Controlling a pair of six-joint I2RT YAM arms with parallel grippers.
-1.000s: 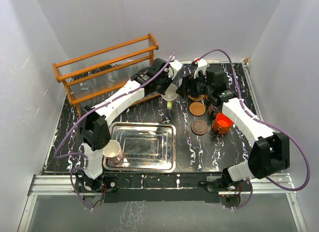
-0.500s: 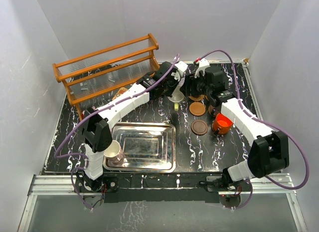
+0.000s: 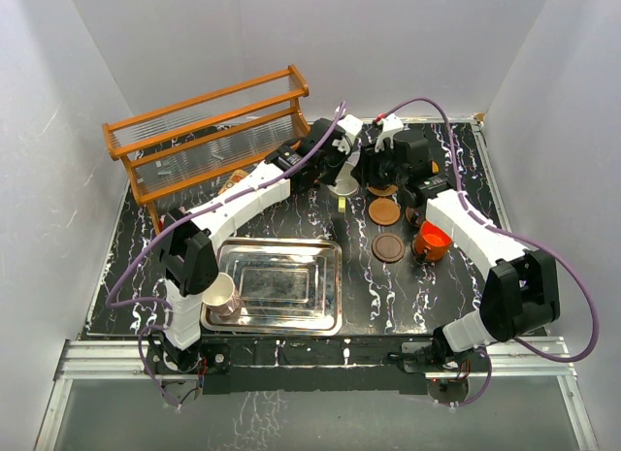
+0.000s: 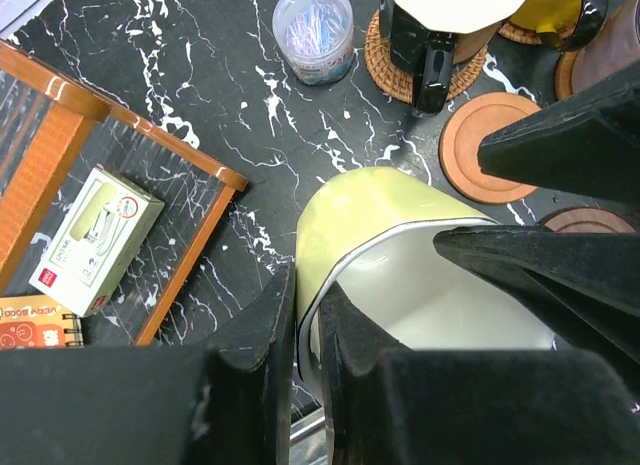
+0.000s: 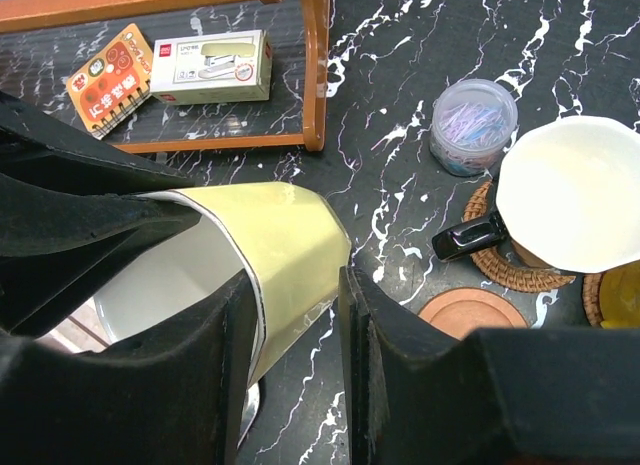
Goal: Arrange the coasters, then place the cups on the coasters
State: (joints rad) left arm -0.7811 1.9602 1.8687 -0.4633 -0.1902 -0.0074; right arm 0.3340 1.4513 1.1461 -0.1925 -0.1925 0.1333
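An olive-yellow cup (image 4: 370,225) with a white lining hangs tilted above the table, between both arms. My left gripper (image 4: 305,315) is shut on its rim, one finger inside and one outside. My right gripper (image 5: 297,285) straddles the opposite wall (image 5: 290,235), still open, with a gap at its outer finger. A cream cup (image 5: 575,190) stands on a woven coaster (image 5: 500,270), and a bare reddish coaster (image 5: 470,310) lies beside it. Two more coasters (image 3: 384,211) (image 3: 389,247) lie near a red-orange cup (image 3: 432,240). A pale pink cup (image 3: 221,294) sits in the tray.
A clear jar of clips (image 5: 472,125) stands behind the woven coaster. The wooden rack (image 3: 209,131) fills the back left, with a stapler box (image 5: 210,67) and a small notebook (image 5: 110,65) under it. A metal tray (image 3: 291,320) lies at the front left.
The left arm has carried the olive-yellow cup a little to the right, up to the right gripper. The right jaws have narrowed around the cup's wall.
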